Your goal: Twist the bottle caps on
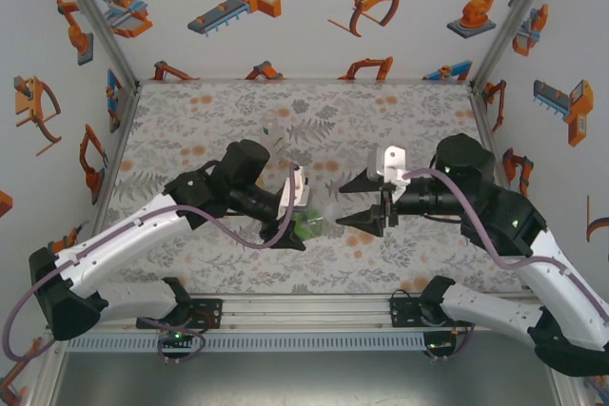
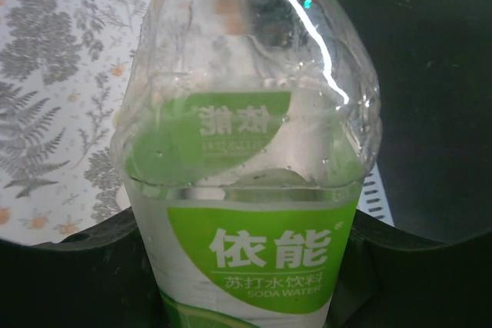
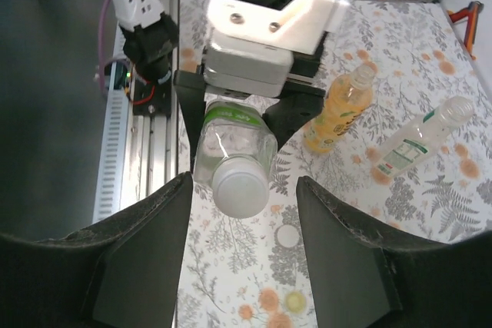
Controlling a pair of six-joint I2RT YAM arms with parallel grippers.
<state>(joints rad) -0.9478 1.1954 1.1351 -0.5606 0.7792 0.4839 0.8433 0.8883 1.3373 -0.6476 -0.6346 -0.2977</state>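
My left gripper (image 1: 299, 219) is shut on the short green bottle (image 2: 254, 190), holding it on its side with the neck pointing at the right arm. A white cap (image 3: 241, 192) sits on that neck; how tightly, I cannot tell. My right gripper (image 3: 243, 177) is open, with the cap just ahead of the gap between its fingers (image 3: 146, 243), touching neither. In the top view the right gripper (image 1: 362, 218) faces the green bottle (image 1: 308, 226) across a small gap. The amber-yellow bottle (image 3: 339, 110) and the slim clear bottle (image 3: 419, 140) stand uncapped on the table behind.
A loose white cap (image 3: 287, 236) and a small yellow cap (image 3: 294, 299) lie on the flower-patterned table (image 1: 400, 121) below the right gripper. The metal rail and arm bases (image 1: 304, 316) run along the near edge. Walls enclose the table on three sides.
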